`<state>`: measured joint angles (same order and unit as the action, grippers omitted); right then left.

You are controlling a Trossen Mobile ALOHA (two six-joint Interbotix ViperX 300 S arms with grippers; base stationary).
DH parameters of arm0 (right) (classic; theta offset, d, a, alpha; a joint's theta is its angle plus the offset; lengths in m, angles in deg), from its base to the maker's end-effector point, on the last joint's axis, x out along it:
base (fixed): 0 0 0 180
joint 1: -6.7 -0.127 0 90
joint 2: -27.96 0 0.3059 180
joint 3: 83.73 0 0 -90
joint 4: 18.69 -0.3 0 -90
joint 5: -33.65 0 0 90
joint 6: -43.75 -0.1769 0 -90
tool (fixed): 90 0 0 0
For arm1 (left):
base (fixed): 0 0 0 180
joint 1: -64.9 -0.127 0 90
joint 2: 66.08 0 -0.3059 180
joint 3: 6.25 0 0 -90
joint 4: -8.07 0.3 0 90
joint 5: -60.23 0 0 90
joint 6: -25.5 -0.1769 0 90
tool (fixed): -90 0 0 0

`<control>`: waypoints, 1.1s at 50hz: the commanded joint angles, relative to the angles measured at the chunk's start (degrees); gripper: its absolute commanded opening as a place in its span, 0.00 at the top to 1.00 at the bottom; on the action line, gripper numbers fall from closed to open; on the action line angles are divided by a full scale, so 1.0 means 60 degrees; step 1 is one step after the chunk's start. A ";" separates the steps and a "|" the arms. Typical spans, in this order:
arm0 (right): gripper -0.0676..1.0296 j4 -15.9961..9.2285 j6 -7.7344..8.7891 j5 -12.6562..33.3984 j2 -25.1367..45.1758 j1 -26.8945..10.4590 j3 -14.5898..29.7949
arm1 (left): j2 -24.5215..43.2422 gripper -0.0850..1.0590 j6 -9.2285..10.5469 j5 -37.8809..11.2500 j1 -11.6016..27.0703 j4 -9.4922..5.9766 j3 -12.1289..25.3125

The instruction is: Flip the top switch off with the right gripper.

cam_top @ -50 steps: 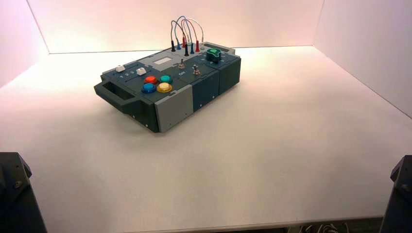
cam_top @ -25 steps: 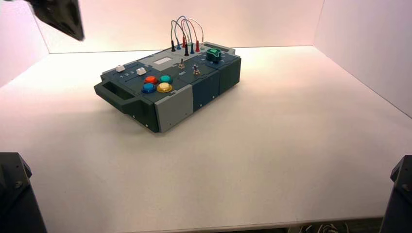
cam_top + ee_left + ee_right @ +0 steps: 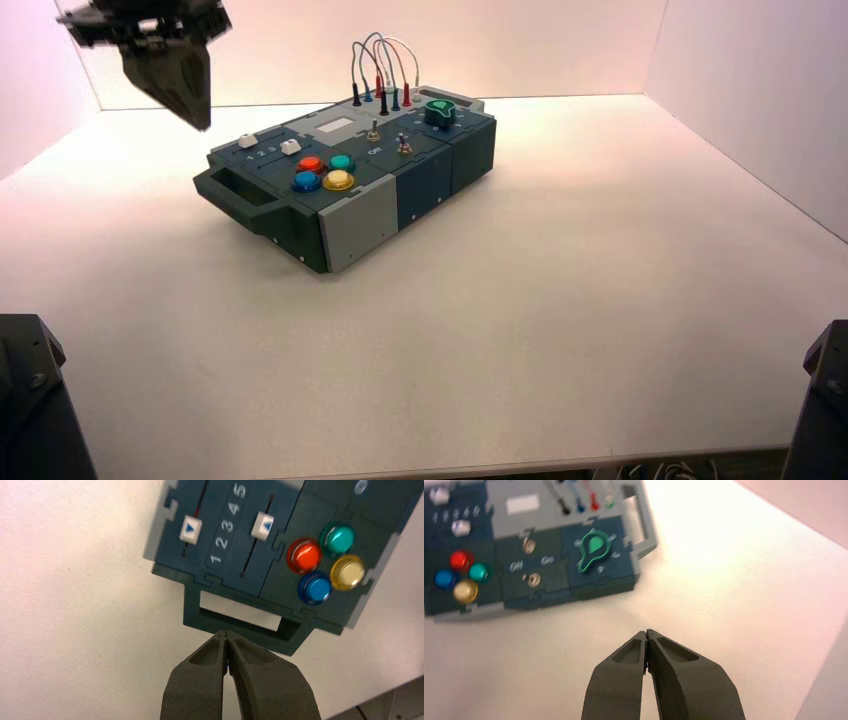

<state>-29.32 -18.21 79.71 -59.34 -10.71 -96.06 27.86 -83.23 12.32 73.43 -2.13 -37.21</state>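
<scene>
The top switch [image 3: 373, 131] [image 3: 528, 545] is a tiny silvery toggle on the dark box [image 3: 425, 185], just in front of the grey panel with the wires. A second toggle [image 3: 404, 146] [image 3: 532, 579] stands nearer the box's front edge. My right gripper [image 3: 646, 632] is shut and holds nothing. It hangs over bare table well off the box's knob end, far from the switch, and is out of the high view. My left gripper [image 3: 203, 122] [image 3: 227, 635], also shut and holding nothing, hovers above the table by the box's handle [image 3: 240, 622].
The box also carries red [image 3: 311, 164], teal [image 3: 342, 161], blue [image 3: 306, 181] and yellow [image 3: 338, 180] buttons, two white sliders [image 3: 190, 529] [image 3: 262, 524] beside the numbers 1 to 5, a green knob [image 3: 439, 111] [image 3: 594, 550] and looped wires [image 3: 382, 65]. White walls enclose the table.
My left gripper has come into the high view at the top left and dropped rightward toward the box's handle end. The box has not moved.
</scene>
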 commanded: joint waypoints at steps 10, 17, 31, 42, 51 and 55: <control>0.96 -0.0835 0.0996 0.0337 0.0557 -0.0044 0.0937 | 0.0659 0.95 -0.0088 0.0015 0.0103 -0.0029 0.0205; 0.96 -0.0850 0.1011 0.0352 0.0806 -0.0044 0.1172 | 0.1011 0.95 -0.0088 0.0293 0.0205 -0.0073 0.0176; 0.96 -0.0850 0.1245 0.0366 0.1187 -0.0146 0.1362 | 0.1787 0.95 -0.0088 0.0791 0.0264 -0.0088 0.0439; 0.96 -0.0850 0.1626 0.0747 0.1450 -0.0630 0.1626 | 0.2505 0.95 -0.0088 0.0938 0.0264 -0.0088 0.0659; 0.96 -0.0835 0.1655 0.0806 0.1655 -0.0952 0.1758 | 0.2651 0.95 -0.0073 0.1069 0.0264 -0.0103 0.0747; 0.96 -0.0835 0.1655 0.0806 0.1772 -0.1143 0.1787 | 0.2651 0.95 -0.0059 0.1113 0.0264 -0.0103 0.0732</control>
<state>-34.16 -8.80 84.54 -48.44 -16.16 -87.18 43.50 -83.49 17.33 74.75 -2.65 -33.87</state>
